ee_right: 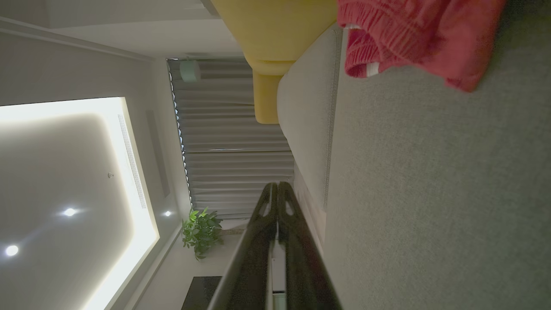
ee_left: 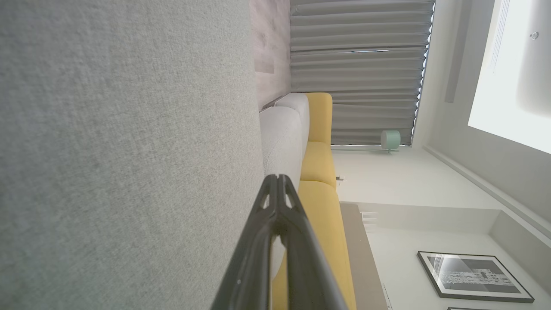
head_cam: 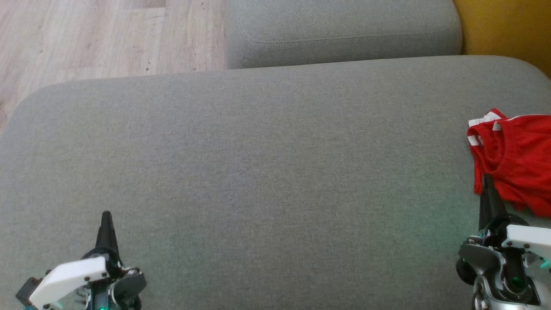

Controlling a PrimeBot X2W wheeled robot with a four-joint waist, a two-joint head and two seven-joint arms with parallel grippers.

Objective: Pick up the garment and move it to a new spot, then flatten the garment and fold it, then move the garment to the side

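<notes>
Your red garment [head_cam: 516, 159] lies crumpled at the right edge of the grey sofa seat [head_cam: 258, 163], with white trim at its far left corner and part of it running out of the head view. Your right gripper [head_cam: 487, 181] sits at the seat's near right corner, its two dark fingers clenched together with nothing between them. From the head view its tip overlaps the garment's near left edge, and you cannot tell there whether it touches the cloth. In the right wrist view the closed tip [ee_right: 277, 187] stands apart from the garment [ee_right: 413, 34]. Your left gripper [head_cam: 106, 215] is at the near left corner, jaws pressed tight and empty above bare fabric, well apart from the garment. Past the seat's far edge you have a second grey cushion [head_cam: 340, 34], a wooden floor [head_cam: 86, 38] to its left and yellow upholstery [head_cam: 508, 26] to its right.
</notes>
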